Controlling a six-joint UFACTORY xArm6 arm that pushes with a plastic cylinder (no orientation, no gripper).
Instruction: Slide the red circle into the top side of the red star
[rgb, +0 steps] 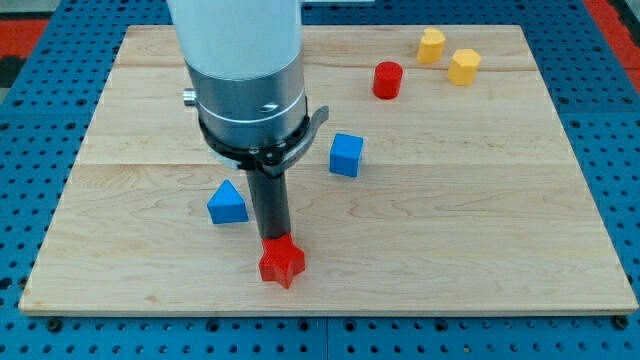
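Observation:
The red circle (388, 80), a short red cylinder, stands on the wooden board (480, 230) near the view's top, right of centre. The red star (281, 262) lies near the board's bottom edge, left of centre. My dark rod comes down from the large white and grey arm, and my tip (272, 240) sits right at the top side of the red star, touching or nearly touching it. The red circle is far from my tip, up and to the right.
A blue cube (346, 155) lies between the star and the circle. A blue triangular block (227, 203) lies just left of the rod. Two yellow blocks (431, 45) (463, 66) sit at the top right. A blue pegboard surrounds the board.

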